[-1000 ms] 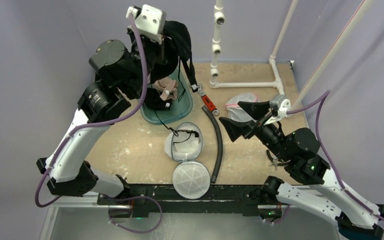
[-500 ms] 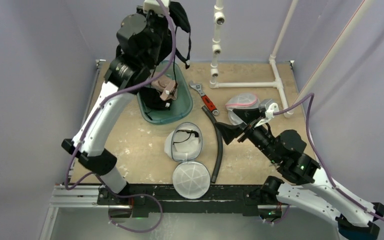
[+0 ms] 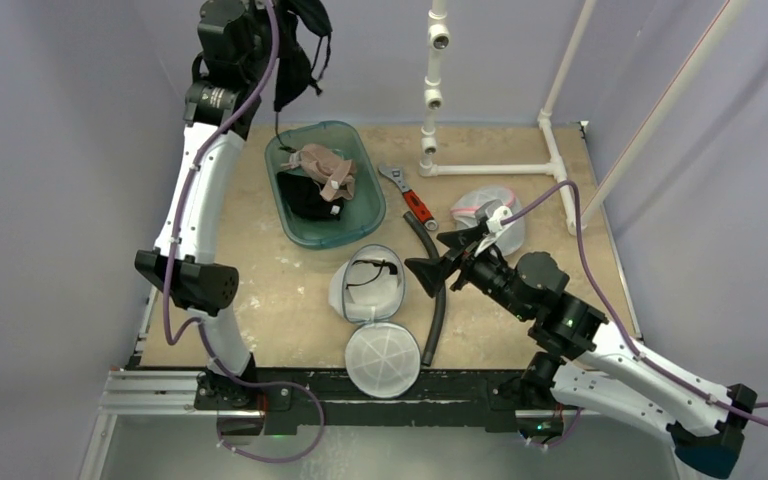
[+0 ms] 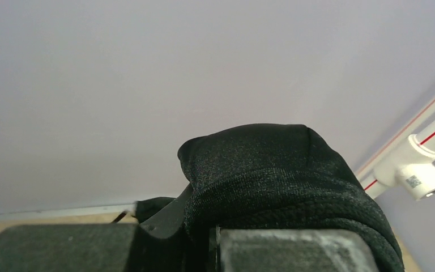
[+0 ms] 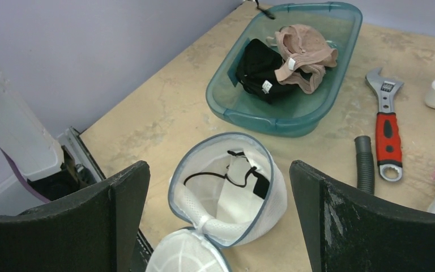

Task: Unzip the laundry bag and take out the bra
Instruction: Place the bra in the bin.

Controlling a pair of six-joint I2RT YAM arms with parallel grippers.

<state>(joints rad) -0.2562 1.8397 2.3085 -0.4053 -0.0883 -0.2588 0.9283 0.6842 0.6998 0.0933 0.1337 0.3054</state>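
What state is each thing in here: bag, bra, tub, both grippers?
laundry bag: unzipped, lid folded open, black straps showing inside.
black bra: out of the bag, held high at the far left.
left gripper: shut on the black bra.
right gripper: open, empty, beside the bag.
teal tub: holding a beige garment and a black garment.

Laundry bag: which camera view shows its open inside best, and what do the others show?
Right wrist: the laundry bag lies close and central, lid open, dark straps inside. Top external shows it small; left wrist misses it.
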